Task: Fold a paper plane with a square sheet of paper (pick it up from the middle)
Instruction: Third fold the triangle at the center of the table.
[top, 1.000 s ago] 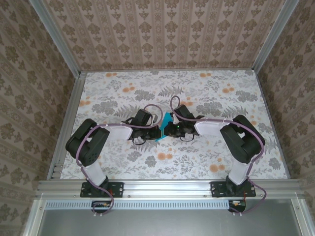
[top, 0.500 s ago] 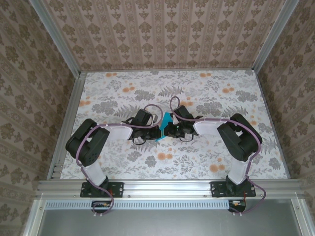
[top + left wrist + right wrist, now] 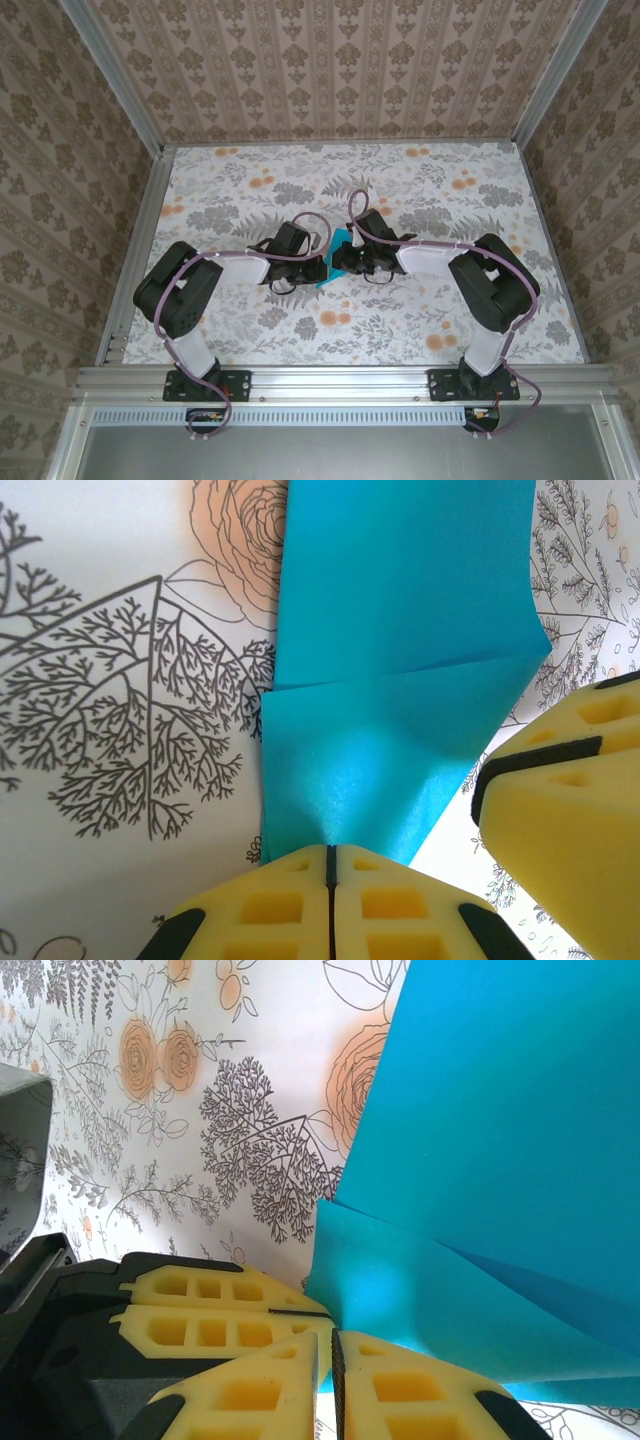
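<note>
The square sheet of paper (image 3: 340, 243) is teal and partly folded, lying on the flowered table between my two grippers at mid-table. In the left wrist view the paper (image 3: 400, 630) shows a crosswise crease, and my left gripper (image 3: 330, 852) is shut on its near edge. A yellow finger (image 3: 560, 820) of the right gripper sits close at the right. In the right wrist view the paper (image 3: 500, 1140) lies in overlapping layers, and my right gripper (image 3: 337, 1338) is slightly open at the edge of the lower flap. The left gripper's fingers (image 3: 210, 1305) lie just to its left. From above, the left gripper (image 3: 320, 268) and right gripper (image 3: 345, 262) almost touch.
The flowered table (image 3: 250, 190) stretches out on all sides of the grippers. Patterned walls and aluminium rails (image 3: 140, 230) close it in at the left, right and back. Purple cables (image 3: 310, 222) loop over both wrists.
The right gripper has shifted slightly left and away from me, the paper staying where it was. The left arm has stayed put, and its grip holds.
</note>
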Action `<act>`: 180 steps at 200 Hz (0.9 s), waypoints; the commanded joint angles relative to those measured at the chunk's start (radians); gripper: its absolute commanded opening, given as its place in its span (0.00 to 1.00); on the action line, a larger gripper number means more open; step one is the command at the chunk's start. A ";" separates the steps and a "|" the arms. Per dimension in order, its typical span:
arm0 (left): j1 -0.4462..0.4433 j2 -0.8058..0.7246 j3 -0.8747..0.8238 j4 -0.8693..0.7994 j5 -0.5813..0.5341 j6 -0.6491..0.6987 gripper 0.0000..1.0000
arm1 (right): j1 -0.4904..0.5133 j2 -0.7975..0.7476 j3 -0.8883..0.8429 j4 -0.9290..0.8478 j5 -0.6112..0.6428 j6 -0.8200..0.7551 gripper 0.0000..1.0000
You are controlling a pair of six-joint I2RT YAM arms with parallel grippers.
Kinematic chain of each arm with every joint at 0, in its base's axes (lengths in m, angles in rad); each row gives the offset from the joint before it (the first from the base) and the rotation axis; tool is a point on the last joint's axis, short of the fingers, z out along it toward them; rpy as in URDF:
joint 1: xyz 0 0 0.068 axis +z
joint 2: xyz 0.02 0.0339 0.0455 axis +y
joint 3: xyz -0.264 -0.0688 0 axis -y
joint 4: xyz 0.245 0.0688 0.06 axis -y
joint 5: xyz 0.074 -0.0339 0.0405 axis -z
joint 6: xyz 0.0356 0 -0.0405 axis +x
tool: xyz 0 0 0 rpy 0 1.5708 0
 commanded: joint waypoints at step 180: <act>-0.005 0.022 0.018 -0.088 -0.068 -0.012 0.08 | -0.022 0.044 -0.021 -0.079 0.125 0.088 0.13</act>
